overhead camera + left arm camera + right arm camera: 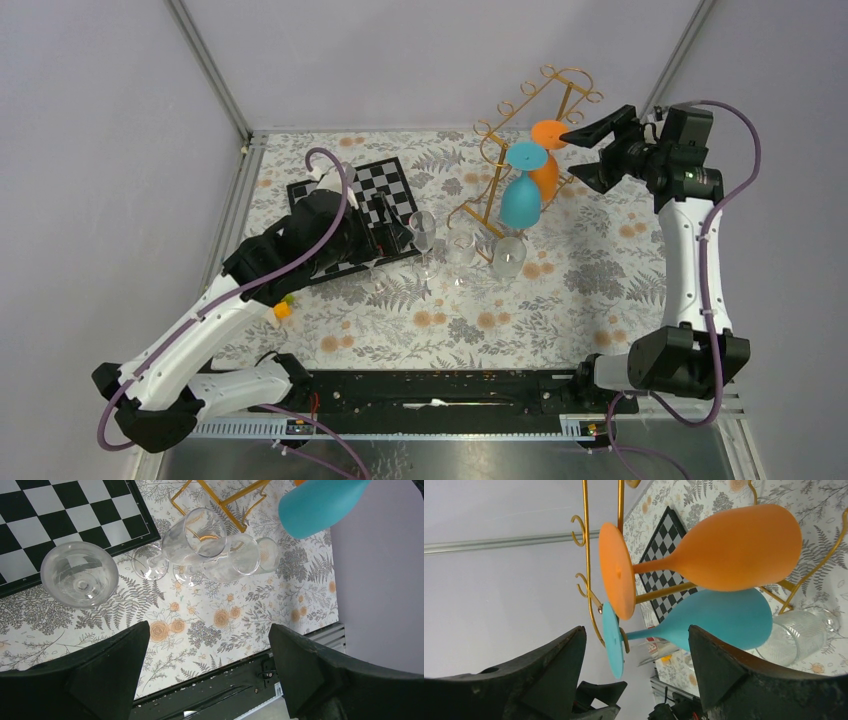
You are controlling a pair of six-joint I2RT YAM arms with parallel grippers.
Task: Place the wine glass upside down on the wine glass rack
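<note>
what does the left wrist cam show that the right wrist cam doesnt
Only the left wrist: a look straight down into a clear glass at the chessboard's edge.
Only the right wrist: the open right end effector, the curled ends of the rack, and the orange glass whole, its foot at the rail.
Both: the teal glass, the chessboard, rack wire and the floral cloth.

No text, brand, number or sign is legible in any view. A small red-and-white patch (653, 648) (it may be a label) shows behind the teal glass (714, 617), too blurred to read.
</note>
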